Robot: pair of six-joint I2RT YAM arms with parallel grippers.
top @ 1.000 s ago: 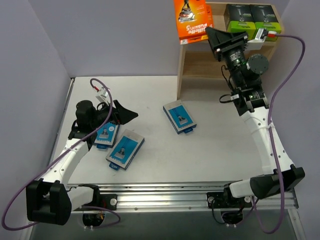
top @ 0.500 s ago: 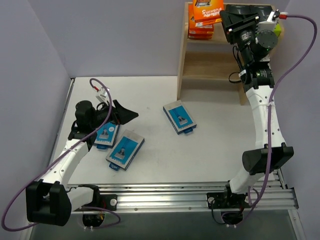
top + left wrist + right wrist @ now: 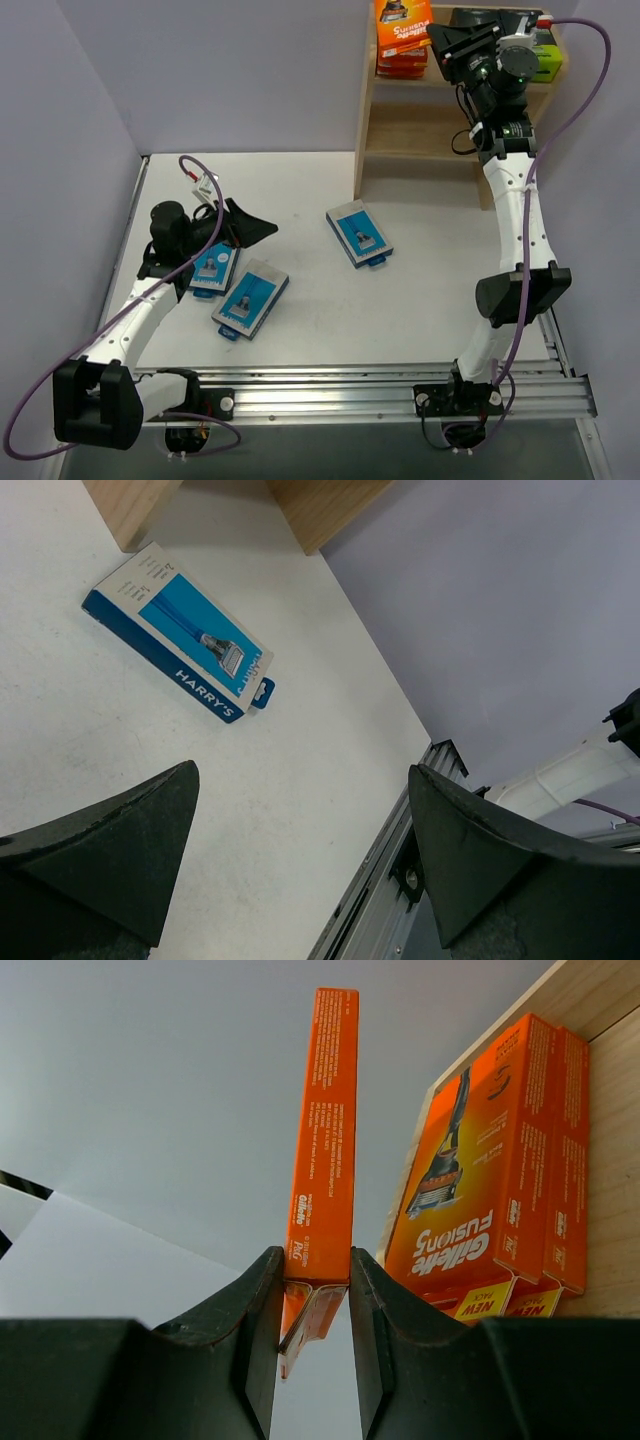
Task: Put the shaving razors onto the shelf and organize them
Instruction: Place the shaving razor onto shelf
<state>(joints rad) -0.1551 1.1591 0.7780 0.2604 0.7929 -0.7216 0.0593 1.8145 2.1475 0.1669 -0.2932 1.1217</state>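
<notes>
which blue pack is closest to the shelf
The lone pack in the middle, just off the shelf side panel. The other two packs lie together far left, by the left gripper.

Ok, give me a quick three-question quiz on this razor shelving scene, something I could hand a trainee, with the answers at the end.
1. How many light-blue packs lie on the table?
2. What is the right gripper clamped on? A) a light-blue pack B) an orange pack C) nothing
3. True or false: the left gripper is shut on a pack.

Key: 1) three. 2) B. 3) false; its jaws stand wide open over the table.
</notes>
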